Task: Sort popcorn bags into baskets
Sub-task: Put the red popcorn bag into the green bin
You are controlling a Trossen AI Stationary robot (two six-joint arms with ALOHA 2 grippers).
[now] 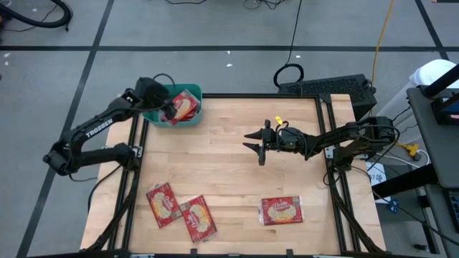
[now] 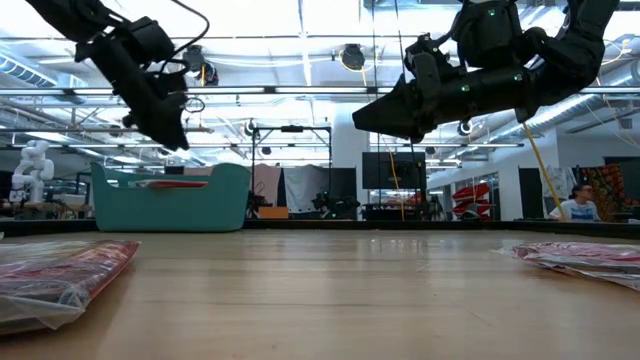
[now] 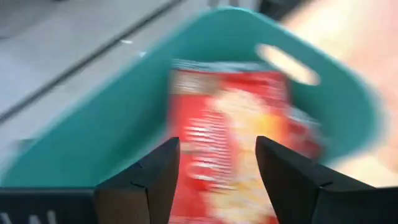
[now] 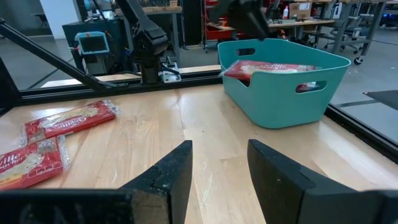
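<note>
Left gripper hangs over the teal basket at the table's far left corner, fingers spread with nothing between them, and a glossy red popcorn bag lies loose in the basket below. Right gripper waits above the table's middle, fingers apart and empty. By my count three flat, crinkly packets remain along the near edge: two overlapping toward the left, one toward the right. Smooth plastic basket, rounded corners, pale wood tabletop.
</note>
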